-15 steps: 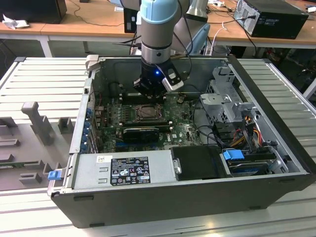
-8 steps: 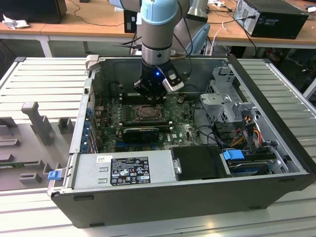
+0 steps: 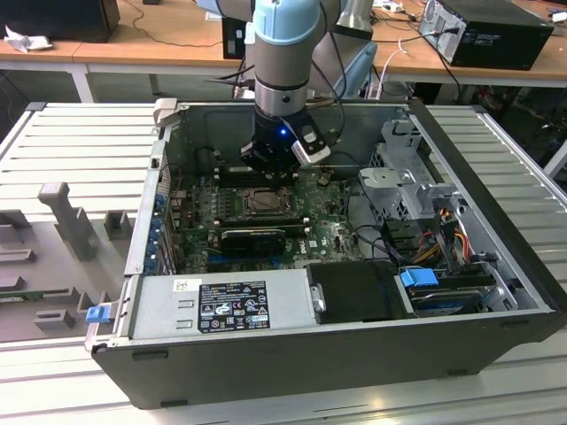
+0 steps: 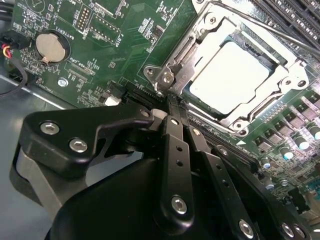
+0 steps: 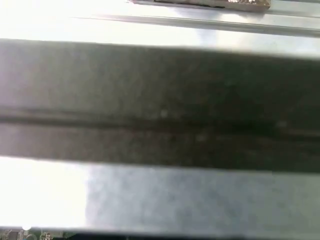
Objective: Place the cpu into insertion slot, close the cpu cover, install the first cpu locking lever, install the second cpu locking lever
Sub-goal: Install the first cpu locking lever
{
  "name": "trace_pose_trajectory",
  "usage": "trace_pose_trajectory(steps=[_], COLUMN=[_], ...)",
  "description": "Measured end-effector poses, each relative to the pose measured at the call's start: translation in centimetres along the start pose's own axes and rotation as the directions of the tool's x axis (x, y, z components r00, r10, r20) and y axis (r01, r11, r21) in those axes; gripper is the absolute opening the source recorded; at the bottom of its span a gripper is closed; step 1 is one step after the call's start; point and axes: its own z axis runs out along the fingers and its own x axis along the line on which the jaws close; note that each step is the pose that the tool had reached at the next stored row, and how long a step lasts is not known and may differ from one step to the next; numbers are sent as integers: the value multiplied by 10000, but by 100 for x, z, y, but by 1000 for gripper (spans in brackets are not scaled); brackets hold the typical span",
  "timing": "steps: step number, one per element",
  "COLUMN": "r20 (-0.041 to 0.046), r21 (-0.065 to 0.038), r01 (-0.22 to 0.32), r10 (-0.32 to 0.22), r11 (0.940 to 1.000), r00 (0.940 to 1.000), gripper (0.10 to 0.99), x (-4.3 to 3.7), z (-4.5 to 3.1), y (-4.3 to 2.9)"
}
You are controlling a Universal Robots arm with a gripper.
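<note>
While the arm point(image 3: 282, 53) hangs over the open computer case point(image 3: 496, 168), its body covers a part of the motherboard point(image 3: 332, 235) behind the socket in the exterior view, so the gripper point(image 3: 270, 173) is hard to make out from there. In the second wrist view the gripper point(image 4: 172, 107) is much clearer: the two black fingers point(image 4: 176, 145) lie pressed together, closed, with nothing between them, and their tips sit right at the corner of the socket, close to a silver hinge piece point(image 4: 165, 77). Whether the tips really touch the metal, I cannot tell.

Already seated in the insertion slot point(image 4: 295, 75) is the cpu point(image 4: 232, 75), pale and flat, and the cpu cover point(image 4: 202, 40) lies down around it as a silver frame, its window showing the chip. A thin metal lever point(image 4: 280, 32) runs along the far side of the frame; its end is cut off by the edge of the picture, so I cannot say if it is hooked. In the exterior view the insertion slot point(image 3: 263, 203) is small and dark, just in front of the gripper.

Near the socket a round coin battery point(image 4: 51, 47) sits on the green board, and a long black card slot point(image 4: 240, 155) passes partly under the fingers. A grey power supply point(image 3: 221, 305) fills the near side of the case. The first wrist view gives just blurred dark and bright bands.
</note>
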Motion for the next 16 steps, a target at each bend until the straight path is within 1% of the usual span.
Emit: trace_pose_trajectory(steps=[3,16], r20=[-13,-14], r21=[3,3], r01=[-1,-1], r10=[1,1], r11=[10000,10000], r00=[10000,10000], gripper=[106,106], x=[-3,-1], z=[-95,-105], y=[9,-27])
